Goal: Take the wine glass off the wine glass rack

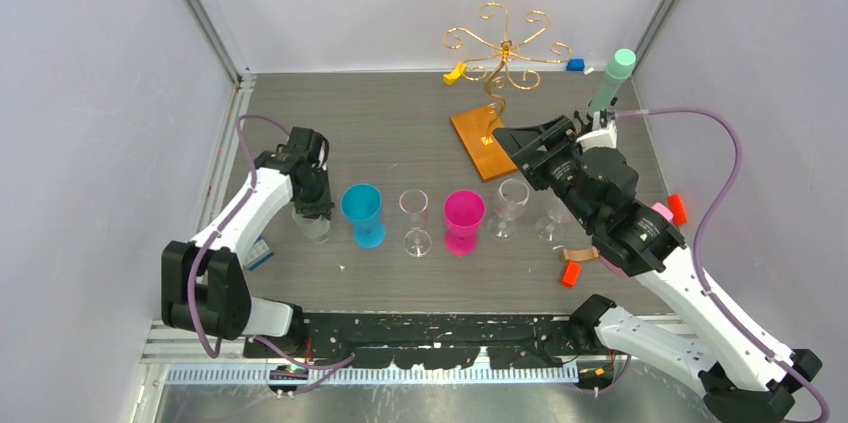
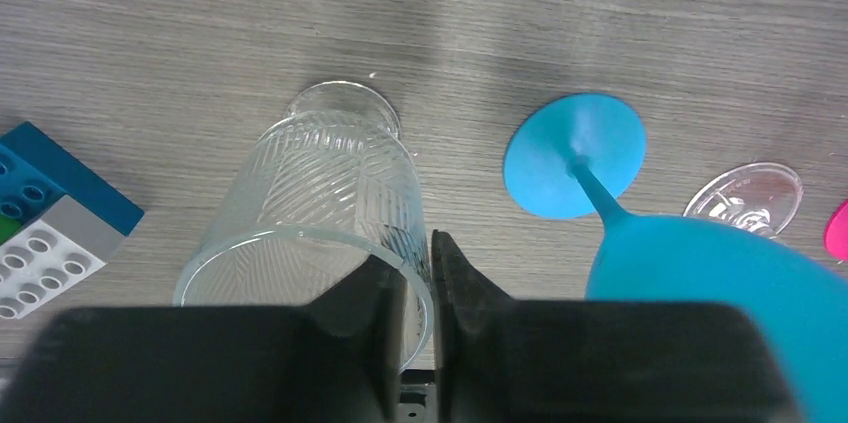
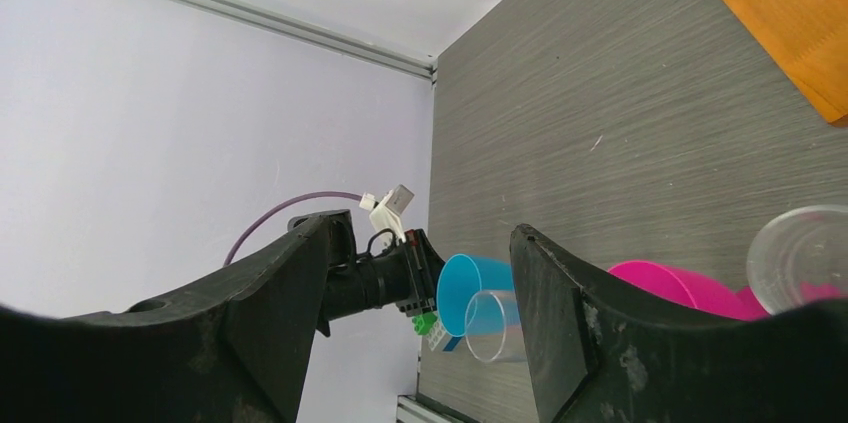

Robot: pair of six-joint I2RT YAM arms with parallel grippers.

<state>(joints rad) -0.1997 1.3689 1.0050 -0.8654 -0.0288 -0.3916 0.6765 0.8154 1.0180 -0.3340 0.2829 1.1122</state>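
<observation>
While my left gripper pinches the glass wall, the release wants care

Position. The wine glass [image 2: 320,183], clear with a ribbed bowl, stands well apart from the wine glass rack [image 1: 506,47]. It is to the rack's near-left, at the end of the row of glasses farthest from it. I see nothing hanging from the rack's scroll arms, though clear glass there would be hard to spot.

Tool state. My left gripper [image 2: 418,265] is closed narrow on the glass, with one finger inside the rim, one outside, and the wall pinched between them. My right gripper [image 3: 420,243] is spread wide and carries nothing. It hovers well above the level of the rack's wooden base [image 1: 483,141].

Assessment. I judge the lift-off done and the set-down to be the step in hand. The foot appears to rest on the table [image 1: 400,123], but I cannot confirm that it bears flat.

Recommendations.
- Settle the foot fully before letting go.
- Part the fingers only enough to free the wall. The blue glass [image 2: 690,273] sits just beside it on the rack-ward side, and a wide opening could knock it.
- Rise straight up until the inner finger clears the rim. Any sideways drift could hook the rim and tip the glass.
- Avoid drifting away from the rack as well, where a toy block [image 2: 50,213] lies near.
- The right arm has no part in this and is best held by the rack.
</observation>
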